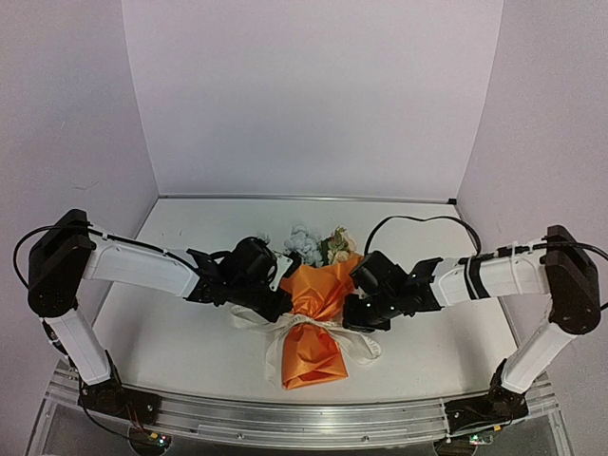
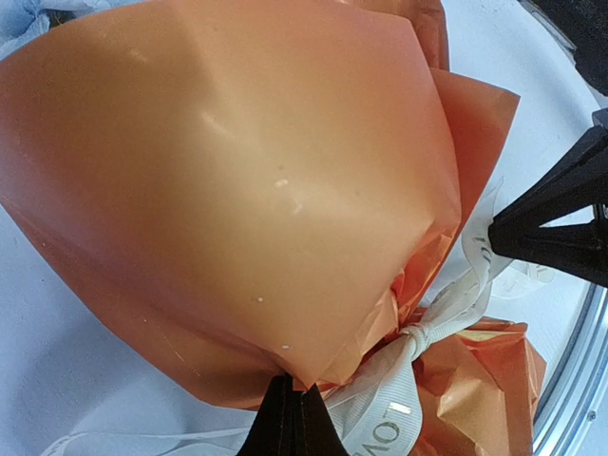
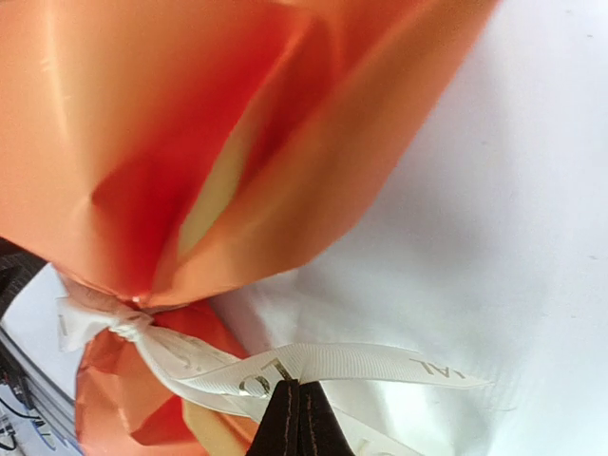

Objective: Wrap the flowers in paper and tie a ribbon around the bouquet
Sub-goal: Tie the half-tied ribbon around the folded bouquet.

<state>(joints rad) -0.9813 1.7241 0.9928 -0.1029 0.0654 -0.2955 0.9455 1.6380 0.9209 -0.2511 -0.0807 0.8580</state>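
The bouquet (image 1: 318, 290) lies on the worktop (image 1: 171, 332), the ribbon (image 3: 332, 361) knotted at its waist. The right claw (image 3: 296, 391) pinches a ribbon tail; the left claw (image 2: 290, 399), closed, probably too. Soft, slippery ribbon: hold tails near knot.

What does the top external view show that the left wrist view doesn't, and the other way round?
Only top external: the left arm and right arm whole, and the full bouquet with the flowers fanning from its wide end. Only left wrist: the ribbon, its knot and lettering close up, with the left gripper shut on a tail. Both: the orange paper cinched by that ribbon.
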